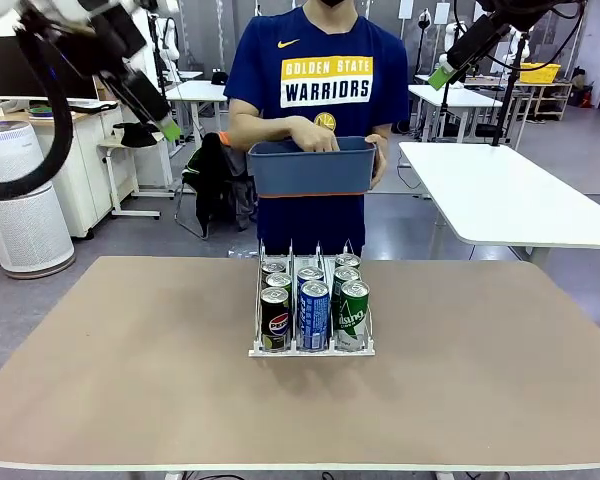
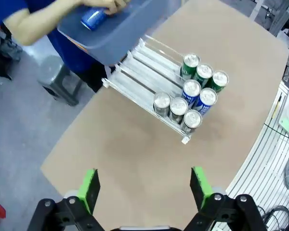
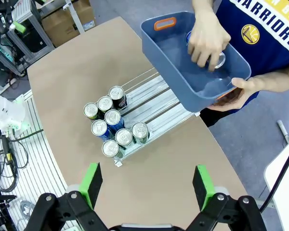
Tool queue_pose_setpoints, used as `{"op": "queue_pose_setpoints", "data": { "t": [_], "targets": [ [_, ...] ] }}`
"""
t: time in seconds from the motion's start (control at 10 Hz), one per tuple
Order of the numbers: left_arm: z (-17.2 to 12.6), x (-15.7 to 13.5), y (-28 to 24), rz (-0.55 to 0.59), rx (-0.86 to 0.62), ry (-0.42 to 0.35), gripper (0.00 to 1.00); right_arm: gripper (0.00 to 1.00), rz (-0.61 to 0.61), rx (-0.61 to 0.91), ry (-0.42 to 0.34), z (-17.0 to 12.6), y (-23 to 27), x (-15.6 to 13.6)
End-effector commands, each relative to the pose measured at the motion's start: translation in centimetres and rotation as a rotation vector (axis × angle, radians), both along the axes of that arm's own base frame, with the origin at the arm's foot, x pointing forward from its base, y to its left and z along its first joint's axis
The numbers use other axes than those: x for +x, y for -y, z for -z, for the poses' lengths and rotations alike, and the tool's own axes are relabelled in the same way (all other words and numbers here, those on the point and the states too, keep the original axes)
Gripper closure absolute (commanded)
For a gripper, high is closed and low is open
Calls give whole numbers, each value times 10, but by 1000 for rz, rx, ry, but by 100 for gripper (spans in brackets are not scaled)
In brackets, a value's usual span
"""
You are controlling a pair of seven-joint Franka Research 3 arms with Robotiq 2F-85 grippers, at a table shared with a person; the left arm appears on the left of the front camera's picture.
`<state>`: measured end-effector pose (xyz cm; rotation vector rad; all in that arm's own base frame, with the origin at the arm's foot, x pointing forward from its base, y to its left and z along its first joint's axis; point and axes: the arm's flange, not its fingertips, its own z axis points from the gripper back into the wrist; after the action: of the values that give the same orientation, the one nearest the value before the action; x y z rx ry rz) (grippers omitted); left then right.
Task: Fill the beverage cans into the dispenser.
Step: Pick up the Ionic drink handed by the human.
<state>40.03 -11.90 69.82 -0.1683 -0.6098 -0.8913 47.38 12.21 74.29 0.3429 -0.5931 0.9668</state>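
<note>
The dispenser (image 1: pixel 310 350) stands mid-table with several beverage cans in its three lanes: black Pepsi ones (image 1: pixel 275 322) on the left, blue ones (image 1: pixel 313 316) in the middle, green ones (image 1: pixel 353 315) on the right. Across the table a person holds a blue-grey tub (image 1: pixel 312 168) above the rack's far end, one hand (image 3: pixel 207 41) inside it on a blue can (image 2: pixel 92 18). High above the table hang my left gripper (image 1: pixel 168 127) and my right gripper (image 1: pixel 441 75). Both are open and empty; each wrist view looks down past the green pads (image 2: pixel 90 188) (image 3: pixel 202 185) at the dispenser (image 2: pixel 144 72) (image 3: pixel 156 98).
The brown table (image 1: pixel 130 380) is bare to either side of the rack. A white table (image 1: pixel 510 195) stands behind at the right, and a chair and a white air purifier (image 1: pixel 20 200) at the back left.
</note>
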Motion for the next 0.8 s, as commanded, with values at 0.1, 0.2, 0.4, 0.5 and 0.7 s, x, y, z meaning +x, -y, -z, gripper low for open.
{"op": "queue_pose_setpoints", "data": {
  "t": [0.1,0.2,0.4,0.5,0.7],
  "targets": [
    [-22,0,1,70,-40,64,0,0,-11,10,8,1,1,-1],
    [-29,0,0,81,-41,73,0,0,-11,10,8,1,1,-1],
    [-30,-5,-1,36,-17,67,0,0,-11,10,8,1,1,-1],
    [-30,-5,-1,36,-17,67,0,0,-11,10,8,1,1,-1],
    [-30,-5,-1,36,-17,67,0,0,-11,10,8,1,1,-1]
  ]
}}
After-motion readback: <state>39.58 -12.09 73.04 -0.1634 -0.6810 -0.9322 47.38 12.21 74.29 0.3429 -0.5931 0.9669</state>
